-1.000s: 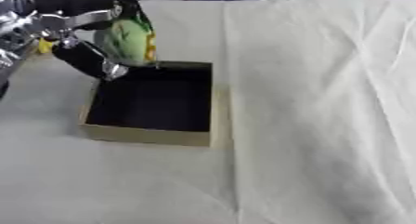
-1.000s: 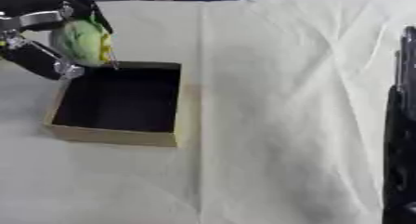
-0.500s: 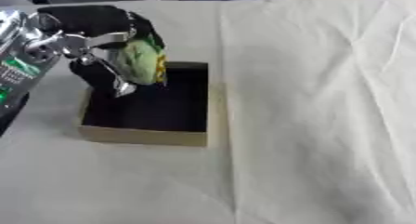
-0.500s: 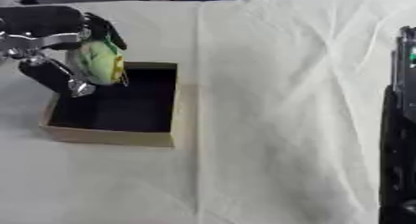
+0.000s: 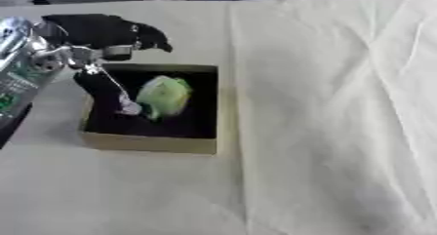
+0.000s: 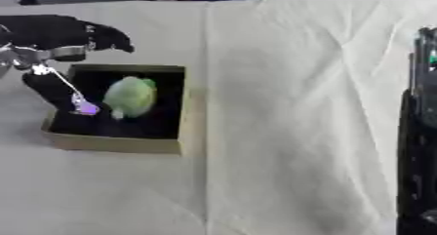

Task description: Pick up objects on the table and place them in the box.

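Note:
A green and yellow rounded object (image 5: 164, 96) sits inside the tan box (image 5: 149, 144), apart from my hand and blurred. My left hand (image 5: 101, 34) hovers over the box's far-left corner with its fingers spread and straight, the thumb (image 5: 107, 90) pointing down into the box. It holds nothing. My right hand (image 6: 420, 131) shows as a dark upright shape at the right edge of the right eye view, and I cannot tell how its fingers stand.
A cream cloth (image 5: 324, 107) with a few creases covers the table. Dark shapes lie past the table's far edge.
The left hand was shut on the green object above the box. It has opened, and the object has dropped into the box.

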Action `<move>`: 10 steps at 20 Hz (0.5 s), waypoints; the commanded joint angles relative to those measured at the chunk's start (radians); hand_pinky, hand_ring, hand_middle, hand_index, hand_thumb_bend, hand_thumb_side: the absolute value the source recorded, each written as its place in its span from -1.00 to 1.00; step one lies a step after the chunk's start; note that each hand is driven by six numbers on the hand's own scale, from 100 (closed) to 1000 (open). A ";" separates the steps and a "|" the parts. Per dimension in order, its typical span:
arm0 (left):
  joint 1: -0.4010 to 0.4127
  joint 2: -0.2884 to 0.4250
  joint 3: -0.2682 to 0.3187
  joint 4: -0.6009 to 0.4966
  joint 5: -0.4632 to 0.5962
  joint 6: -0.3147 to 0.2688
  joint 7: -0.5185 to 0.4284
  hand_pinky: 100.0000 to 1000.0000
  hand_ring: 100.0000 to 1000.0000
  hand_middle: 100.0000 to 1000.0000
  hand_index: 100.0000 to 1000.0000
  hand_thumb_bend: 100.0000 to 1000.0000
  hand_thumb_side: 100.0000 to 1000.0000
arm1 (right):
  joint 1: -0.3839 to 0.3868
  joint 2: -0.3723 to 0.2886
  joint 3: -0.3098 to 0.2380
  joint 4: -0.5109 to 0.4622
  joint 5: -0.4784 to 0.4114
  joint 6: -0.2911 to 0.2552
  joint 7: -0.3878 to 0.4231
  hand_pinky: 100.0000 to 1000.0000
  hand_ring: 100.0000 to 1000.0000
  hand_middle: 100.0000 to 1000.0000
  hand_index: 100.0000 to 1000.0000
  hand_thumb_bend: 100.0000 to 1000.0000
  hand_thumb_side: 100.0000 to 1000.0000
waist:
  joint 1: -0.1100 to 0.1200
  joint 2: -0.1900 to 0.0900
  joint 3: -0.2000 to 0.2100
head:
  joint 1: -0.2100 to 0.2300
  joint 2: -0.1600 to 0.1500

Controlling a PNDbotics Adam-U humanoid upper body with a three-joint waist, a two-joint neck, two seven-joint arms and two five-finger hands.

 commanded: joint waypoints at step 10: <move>-0.004 0.028 0.080 -0.032 0.032 0.038 0.060 0.65 0.90 0.81 0.91 -0.53 -0.52 | -0.011 -0.021 -0.011 -0.012 -0.012 -0.002 -0.001 0.55 0.84 -0.05 0.50 -1.00 0.74 | -0.002 -0.016 0.005 | -0.003 0.005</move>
